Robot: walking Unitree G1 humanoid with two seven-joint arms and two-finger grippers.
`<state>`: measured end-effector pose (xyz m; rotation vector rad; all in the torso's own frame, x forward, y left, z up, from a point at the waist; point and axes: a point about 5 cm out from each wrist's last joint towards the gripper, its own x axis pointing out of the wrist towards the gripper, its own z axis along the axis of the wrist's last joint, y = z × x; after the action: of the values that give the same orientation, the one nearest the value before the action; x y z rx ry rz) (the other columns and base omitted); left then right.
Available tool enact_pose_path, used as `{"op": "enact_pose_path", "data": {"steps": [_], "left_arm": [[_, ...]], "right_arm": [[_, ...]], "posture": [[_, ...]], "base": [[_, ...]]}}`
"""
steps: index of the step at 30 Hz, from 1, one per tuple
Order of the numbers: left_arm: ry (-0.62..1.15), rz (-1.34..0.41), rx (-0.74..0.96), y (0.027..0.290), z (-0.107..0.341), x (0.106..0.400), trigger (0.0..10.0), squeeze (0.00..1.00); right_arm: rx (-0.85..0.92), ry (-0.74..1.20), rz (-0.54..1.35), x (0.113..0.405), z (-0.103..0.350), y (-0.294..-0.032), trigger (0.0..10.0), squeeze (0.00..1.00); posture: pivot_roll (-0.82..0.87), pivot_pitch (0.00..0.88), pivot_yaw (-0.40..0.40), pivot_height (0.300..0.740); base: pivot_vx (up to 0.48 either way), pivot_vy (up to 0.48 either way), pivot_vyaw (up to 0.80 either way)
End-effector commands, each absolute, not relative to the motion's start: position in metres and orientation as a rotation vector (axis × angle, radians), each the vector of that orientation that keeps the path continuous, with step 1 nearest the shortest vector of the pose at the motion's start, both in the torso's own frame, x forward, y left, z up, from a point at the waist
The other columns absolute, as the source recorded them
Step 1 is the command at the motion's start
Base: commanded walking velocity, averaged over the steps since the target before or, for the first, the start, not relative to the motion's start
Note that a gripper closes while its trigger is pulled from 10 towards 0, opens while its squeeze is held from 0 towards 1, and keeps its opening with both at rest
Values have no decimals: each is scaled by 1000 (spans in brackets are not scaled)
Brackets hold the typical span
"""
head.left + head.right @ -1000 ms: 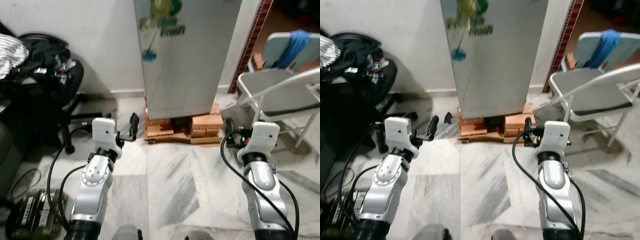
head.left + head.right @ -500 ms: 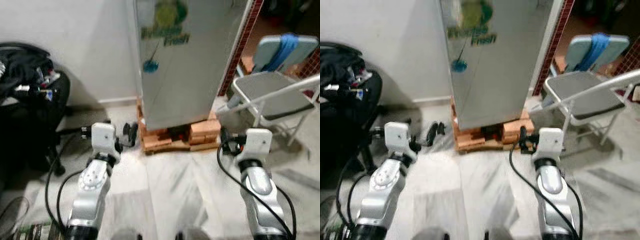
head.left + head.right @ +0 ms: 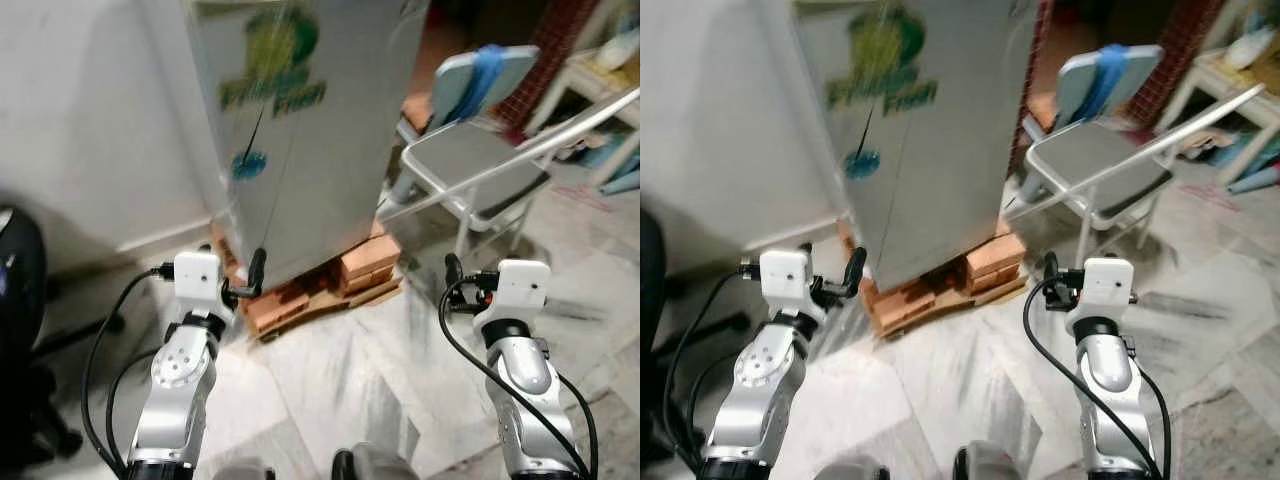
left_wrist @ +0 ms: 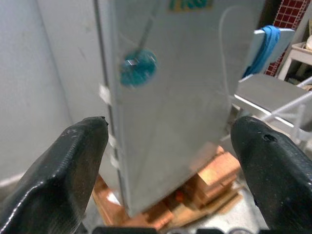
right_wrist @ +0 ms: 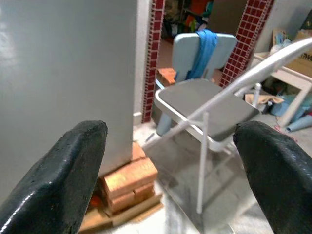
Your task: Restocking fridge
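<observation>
Currently, left end effector: fingers spread wide, nothing between them, held low at the lower left of the head view just in front of the fridge's lower left corner.
Right end effector: fingers likewise spread and empty, at the lower right of the head view, near the folding chair and apart from the fridge.
Fridge: tall grey cabinet, long axis upright, door shut and facing the camera, upper centre of the frame; a green logo sits high on the door and a round blue sticker lower down.
Fridge relative to end effectors: straight ahead of the left one, which points at the door's lower part; ahead and to the left of the right one.
Bricks: orange stack under the fridge, lifting it off the marble floor.
Folding chair: grey seat, right of the fridge.
Blue chair: behind it, a blue cloth draped over its back.
White wall: left of the fridge.
</observation>
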<state>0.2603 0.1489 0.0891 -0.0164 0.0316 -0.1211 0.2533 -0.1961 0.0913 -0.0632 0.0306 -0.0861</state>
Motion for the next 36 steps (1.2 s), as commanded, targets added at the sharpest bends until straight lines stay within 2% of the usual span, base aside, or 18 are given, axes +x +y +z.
{"op": "enact_pose_path", "data": {"steps": [1, 5, 28, 32, 36], "left_arm": [[42, -101, -17, 154, 89, 259, 10000, 0], [60, -94, -32, 154, 87, 257, 10000, 0], [81, -89, 16, 164, 84, 248, 10000, 0], [55, -114, 22, 162, 89, 251, 10000, 0], [55, -116, 19, 160, 89, 251, 10000, 0]], "right_arm": [[-53, 26, -73, 254, 93, -192, 10000, 0], [-51, 25, -67, 256, 93, -191, 10000, 0], [-63, 32, -67, 258, 90, -190, 10000, 0], [-51, 32, -69, 259, 90, -189, 10000, 0], [-56, 31, -66, 259, 90, -189, 10000, 0]], "posture": [[11, 92, -5, 740], [15, 94, -6, 740], [31, 90, -3, 740], [31, 90, -2, 740], [31, 89, -1, 740]], "base": [[311, 368, -800], [141, 431, -725], [0, 480, 0], [154, 373, -767], [71, 0, -800]]}}
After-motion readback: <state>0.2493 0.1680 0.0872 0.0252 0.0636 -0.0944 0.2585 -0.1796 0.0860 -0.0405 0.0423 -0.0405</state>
